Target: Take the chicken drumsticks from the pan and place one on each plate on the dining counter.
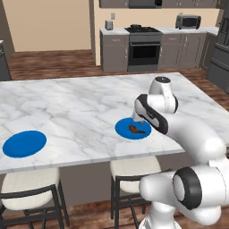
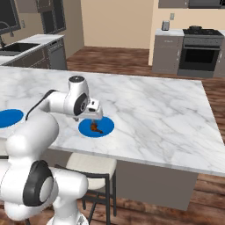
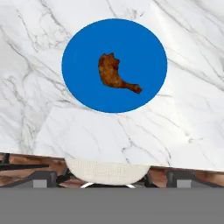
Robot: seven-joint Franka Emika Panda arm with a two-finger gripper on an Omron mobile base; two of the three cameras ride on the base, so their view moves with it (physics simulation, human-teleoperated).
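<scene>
On the far left of the left base view, an empty blue plate (image 1: 24,143) is lying flat on the white marble surface (image 1: 80,112), near its front edge; the same plate is showing as a blue sliver at the left border of the right base view (image 2: 9,117). Below that front edge, a cream-cushioned stool (image 1: 29,188) is standing, and a second stool (image 1: 134,169) is sitting further right under the overhang.

Moving right, the second blue plate (image 1: 133,129) is resting on the surface, well apart from the first. A single orange-brown chicken drumstick (image 1: 136,130) is lying on it, close to the middle, with blue showing all round it. From the hand camera, this plate (image 3: 87,87) is sitting in the upper half, the drumstick (image 3: 114,73) lying with its thick end up-left and its thin bone end pointing down-right.

The white arm is reaching over this plate, and the claw (image 2: 93,115) is hanging just above it, not touching the drumstick. Its fingers are hard to make out in the pictures; they are standing spread wide apart, gripping nothing.

Further right, the marble is running on bare. Behind, against the far wall, a dark stove (image 1: 144,47) is standing among grey cabinets, with a microwave (image 1: 188,21) on the worktop to its right.
</scene>
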